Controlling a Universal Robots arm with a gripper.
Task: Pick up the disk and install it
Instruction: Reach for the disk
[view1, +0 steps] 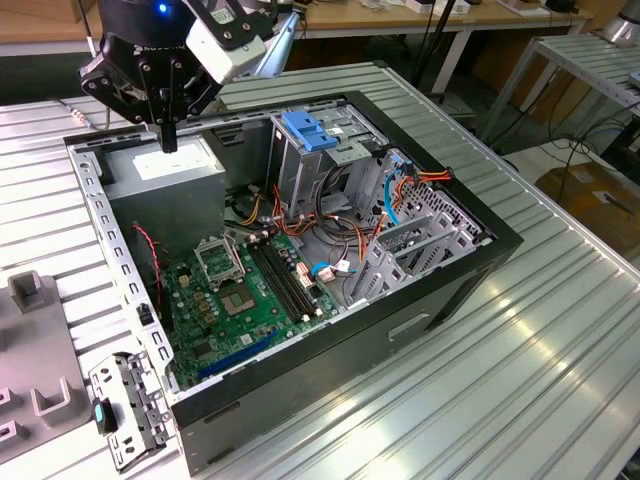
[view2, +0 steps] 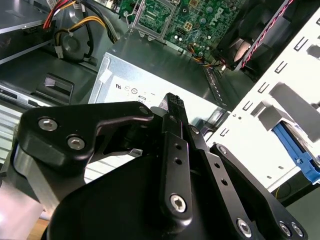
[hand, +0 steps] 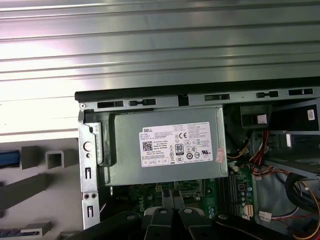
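My gripper (view1: 168, 138) hangs over the back left corner of the open computer case (view1: 440, 290), just above the grey power supply (view1: 165, 168). Its two black fingers (view2: 172, 107) are pressed together with nothing between them. Of the disk I see little: a bright blue rail with grey beside it (view2: 299, 150) shows past the case's pale perforated wall in the second wrist view. A blue strip (hand: 8, 158) also sits among grey holders in the first wrist view. The rest of the disk is hidden.
Inside the case lie the green motherboard (view1: 240, 290), a tall grey cage topped by a square blue latch (view1: 306, 131), and bundles of coloured cables (view1: 400, 190). Grey fixture blocks (view1: 30, 290) and a metal bracket (view1: 125, 410) stand on the ribbed table at the exterior view's left.
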